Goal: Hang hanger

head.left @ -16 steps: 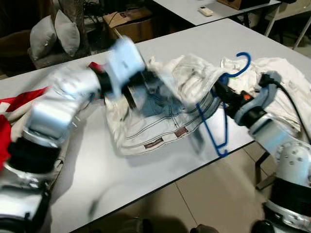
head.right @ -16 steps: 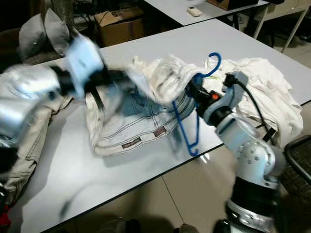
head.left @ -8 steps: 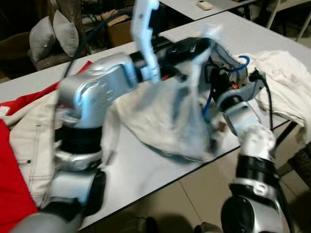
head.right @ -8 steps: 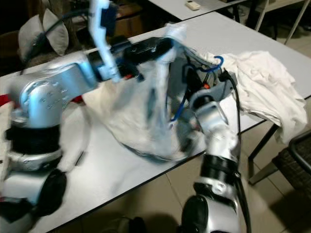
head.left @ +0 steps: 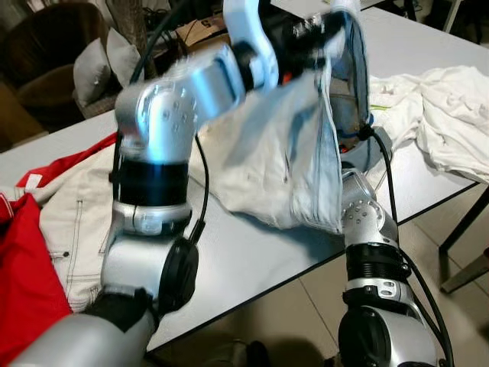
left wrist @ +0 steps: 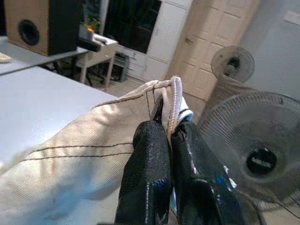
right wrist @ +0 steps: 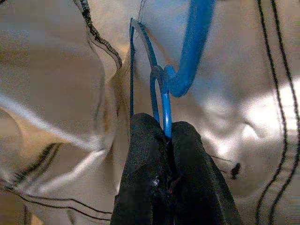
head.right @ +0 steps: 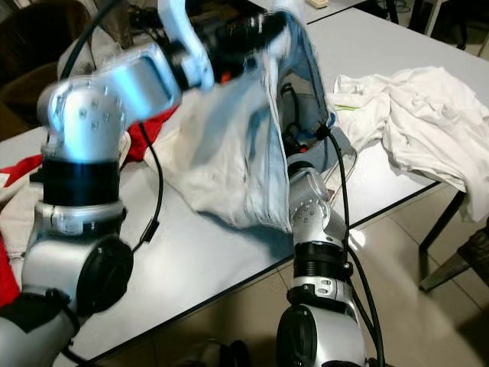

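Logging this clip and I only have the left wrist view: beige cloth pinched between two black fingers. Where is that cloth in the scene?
Observer: The left end effector holds the trousers raised high above the table.
Operator: Is the right arm doing anything?
Observer: The right end effector is shut on a blue hanger, surrounded by the cloth.
Operator: Anything else on the table?
Observer: A white garment lies at the robot's right, a red one at its left.

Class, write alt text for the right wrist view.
The right claw, fingers shut, grips a blue wire hanger just below its hook. Cream fabric with dark stitched seams lies close behind.
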Robot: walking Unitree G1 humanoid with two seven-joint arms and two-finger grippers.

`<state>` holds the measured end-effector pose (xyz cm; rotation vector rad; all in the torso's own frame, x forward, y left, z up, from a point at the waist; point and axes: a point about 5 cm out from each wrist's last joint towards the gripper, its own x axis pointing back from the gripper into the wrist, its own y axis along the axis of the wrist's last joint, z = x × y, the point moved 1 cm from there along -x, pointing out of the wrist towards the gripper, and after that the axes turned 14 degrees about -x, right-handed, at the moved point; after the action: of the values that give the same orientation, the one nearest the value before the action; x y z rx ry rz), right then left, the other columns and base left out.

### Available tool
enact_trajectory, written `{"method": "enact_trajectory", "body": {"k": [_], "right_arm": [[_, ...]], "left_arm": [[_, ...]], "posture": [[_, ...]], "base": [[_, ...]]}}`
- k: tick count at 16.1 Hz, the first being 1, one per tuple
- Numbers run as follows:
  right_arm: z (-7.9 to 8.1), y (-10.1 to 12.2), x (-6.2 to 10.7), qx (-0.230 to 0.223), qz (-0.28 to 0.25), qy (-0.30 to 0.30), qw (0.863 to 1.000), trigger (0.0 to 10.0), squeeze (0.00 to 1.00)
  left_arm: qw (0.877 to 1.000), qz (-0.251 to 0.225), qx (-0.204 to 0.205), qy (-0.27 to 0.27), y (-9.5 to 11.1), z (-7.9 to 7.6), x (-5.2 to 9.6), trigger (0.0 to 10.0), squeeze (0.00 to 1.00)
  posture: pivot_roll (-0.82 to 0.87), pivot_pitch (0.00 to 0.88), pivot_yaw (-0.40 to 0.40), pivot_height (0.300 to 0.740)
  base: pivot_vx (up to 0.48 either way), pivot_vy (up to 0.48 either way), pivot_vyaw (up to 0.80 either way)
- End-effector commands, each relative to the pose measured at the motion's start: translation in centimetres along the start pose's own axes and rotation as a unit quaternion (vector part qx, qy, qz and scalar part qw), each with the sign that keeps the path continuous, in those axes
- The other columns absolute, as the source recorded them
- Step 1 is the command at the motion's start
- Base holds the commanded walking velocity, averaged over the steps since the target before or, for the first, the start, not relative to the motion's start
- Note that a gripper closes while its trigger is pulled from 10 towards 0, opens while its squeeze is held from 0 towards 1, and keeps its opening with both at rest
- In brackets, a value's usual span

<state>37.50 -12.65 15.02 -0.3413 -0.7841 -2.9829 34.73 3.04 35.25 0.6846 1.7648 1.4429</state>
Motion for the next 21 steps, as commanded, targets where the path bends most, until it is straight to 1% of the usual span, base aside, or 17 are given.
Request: {"method": "enact_trajectory", "body": {"k": [1, 2, 3, 4, 5, 6, 7, 8, 9, 11, 12, 13, 14, 16, 18, 19, 21], "right_arm": [[-1.6, -2.9, 0.5, -0.017, 0.049, -0.043, 0.998, 10.0, 0.0], [-2.1, -2.8, 0.6, -0.013, 0.05, -0.053, 0.997, 10.0, 0.0], [-2.5, -2.4, 0.8, -0.006, 0.05, -0.06, 0.997, 10.0, 0.0], [-2.1, -2.0, 1.1, -0.004, 0.054, -0.051, 0.997, 10.0, 0.0], [-1.4, -1.5, 1.6, 0.003, 0.065, -0.033, 0.997, 10.0, 0.0], [-1.0, -1.3, 1.9, 0.006, 0.071, -0.023, 0.997, 10.0, 0.0], [-0.4, -0.8, 2.5, 0.007, 0.079, -0.009, 0.997, 10.0, 0.0], [0.3, -0.6, 3.1, 0.005, 0.087, 0.005, 0.996, 10.0, 0.0], [1.3, -0.1, 4.1, 0.006, 0.098, 0.027, 0.995, 10.0, 0.0], [3.2, 0.7, 5.5, -0.002, 0.104, 0.064, 0.993, 10.0, 0.0], [4.4, 1.1, 6.2, -0.003, 0.108, 0.085, 0.99, 10.0, 0.0], [5.6, 1.4, 6.9, -0.003, 0.113, 0.109, 0.988, 10.0, 0.0], [6.2, 1.6, 7.2, 0.002, 0.114, 0.122, 0.986, 10.0, 0.0], [8.3, 2.9, 8.5, 0.023, 0.104, 0.155, 0.982, 10.0, 0.0], [10.1, 4.0, 9.3, 0.012, 0.093, 0.181, 0.979, 10.0, 0.0], [10.6, 4.2, 9.5, -0.006, 0.094, 0.188, 0.978, 10.0, 0.0], [11.0, 4.5, 9.7, 0.0, 0.092, 0.19, 0.977, 10.0, 0.0]], "left_arm": [[0.998, -0.032, -0.037, 0.03, 2.2, 1.1, 0.4, 0.0, 0.0], [0.998, -0.029, -0.052, 0.035, 2.3, 1.3, 0.4, 0.0, 0.0], [0.994, -0.021, -0.091, 0.064, 2.7, 2.3, 0.2, 0.0, 0.0], [0.988, -0.011, -0.124, 0.092, 2.7, 3.6, 0.2, 0.0, 0.0], [0.974, 0.011, -0.179, 0.135, 2.3, 5.6, 0.2, 0.0, 0.0], [0.966, 0.025, -0.206, 0.155, 2.0, 6.6, 0.4, 0.0, 0.0], [0.952, 0.048, -0.239, 0.186, 1.3, 8.3, 0.7, 0.0, 0.0], [0.94, 0.069, -0.263, 0.205, 0.7, 9.5, 1.1, 0.0, 0.0], [0.921, 0.101, -0.295, 0.234, -0.4, 11.1, 1.9, 0.0, 0.0], [0.899, 0.15, -0.321, 0.258, -2.7, 12.7, 3.0, 0.0, 0.0], [0.889, 0.176, -0.329, 0.265, -4.0, 13.2, 3.6, 0.0, 0.0], [0.883, 0.196, -0.332, 0.267, -5.4, 13.5, 4.0, 0.0, 0.0], [0.88, 0.209, -0.333, 0.266, -6.2, 13.6, 4.3, 0.0, 0.0], [0.864, 0.267, -0.347, 0.25, -9.8, 13.9, 5.5, 0.0, 0.0], [0.851, 0.319, -0.349, 0.228, -13.5, 13.8, 7.0, 0.0, 0.0], [0.849, 0.336, -0.346, 0.217, -14.9, 13.6, 7.5, 0.0, 0.0], [0.85, 0.368, -0.323, 0.194, -17.9, 13.0, 8.8, 0.0, 0.0]], "posture": [[-0.09, 0.052, 0.268, 0.74], [-0.09, 0.053, 0.269, 0.74], [-0.09, 0.054, 0.271, 0.74], [-0.1, 0.054, 0.271, 0.74], [-0.11, 0.054, 0.27, 0.74], [-0.11, 0.053, 0.27, 0.74], [-0.12, 0.052, 0.268, 0.74], [-0.12, 0.051, 0.266, 0.74], [-0.14, 0.049, 0.265, 0.74], [-0.16, 0.049, 0.264, 0.74], [-0.17, 0.049, 0.262, 0.74], [-0.18, 0.05, 0.263, 0.74], [-0.18, 0.051, 0.263, 0.74], [-0.18, 0.052, 0.263, 0.74], [-0.2, 0.055, 0.263, 0.74], [-0.2, 0.055, 0.263, 0.74], [-0.2, 0.054, 0.26, 0.74]], "base": [[0.0, 0.0, 0.0], [0.0, 0.0, 0.0], [0.0, 0.0, 0.0], [0.0, 0.0, 0.0], [0.0, 0.0, 0.0], [0.0, 0.0, 0.0], [0.0, 0.0, 0.0], [0.0, 0.0, 0.0], [0.0, 0.0, 0.0], [0.0, 0.0, 0.0], [0.0, 0.0, 0.0], [0.0, 0.0, 0.0], [0.0, 0.0, 0.0], [0.0, 0.0, 0.0], [0.0, 0.0, 0.0], [0.0, 0.0, 0.0], [0.0, 0.0, 0.0]]}}
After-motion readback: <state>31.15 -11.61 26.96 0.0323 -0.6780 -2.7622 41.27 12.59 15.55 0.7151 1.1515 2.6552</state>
